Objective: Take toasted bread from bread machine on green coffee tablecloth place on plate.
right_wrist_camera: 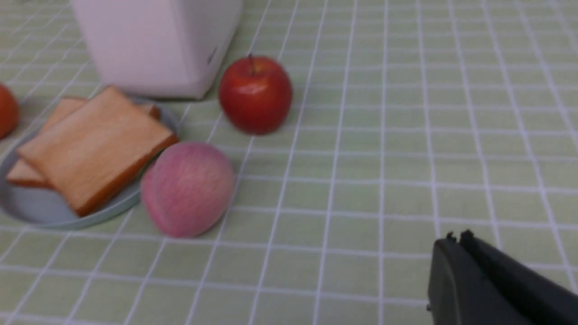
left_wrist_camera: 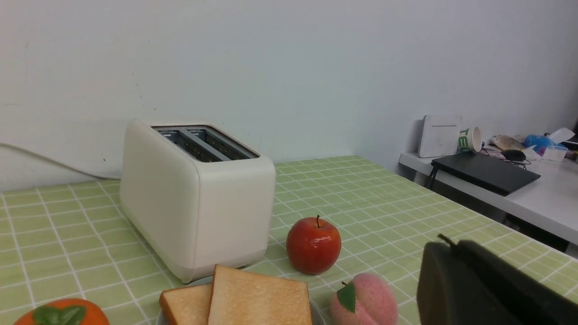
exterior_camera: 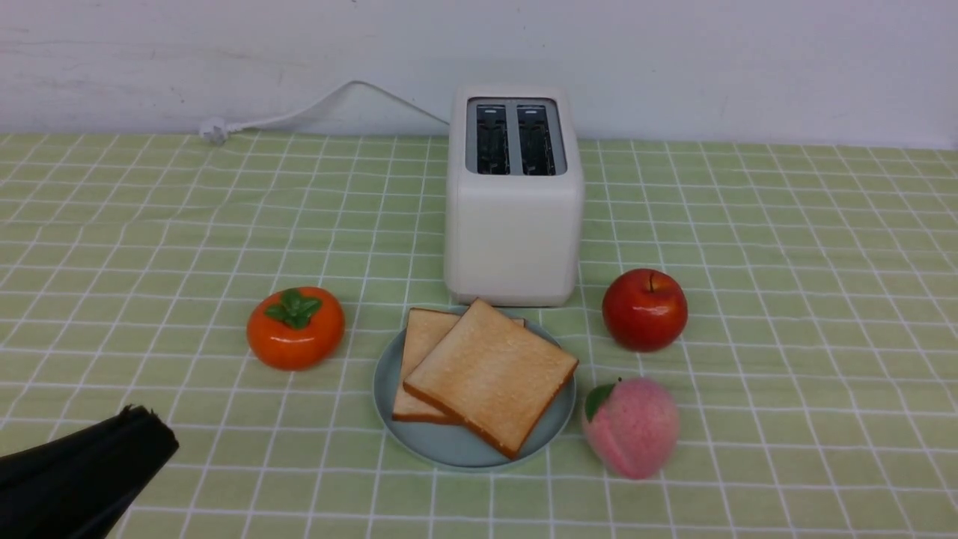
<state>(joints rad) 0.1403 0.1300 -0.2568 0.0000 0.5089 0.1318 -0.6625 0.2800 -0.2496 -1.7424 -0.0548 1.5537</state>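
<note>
Two slices of toasted bread (exterior_camera: 490, 374) lie overlapping on the pale blue-green plate (exterior_camera: 456, 449), just in front of the white bread machine (exterior_camera: 513, 224), whose two slots are empty. All stand on the green coffee tablecloth (exterior_camera: 786, 299). The toast also shows in the left wrist view (left_wrist_camera: 257, 298) and the right wrist view (right_wrist_camera: 95, 149). My left gripper (exterior_camera: 153, 427) is shut and empty, low at the front left. In its own view the left gripper (left_wrist_camera: 445, 243) has its jaws together. My right gripper (right_wrist_camera: 456, 237) is shut and empty over bare cloth; it is out of the front view.
An orange persimmon (exterior_camera: 296, 327) sits left of the plate. A red apple (exterior_camera: 644, 309) and a pink peach (exterior_camera: 633, 427) sit right of it. The toaster's white cord (exterior_camera: 299, 112) runs along the back wall. A side desk with a laptop (left_wrist_camera: 485, 171) stands beyond the table's right edge.
</note>
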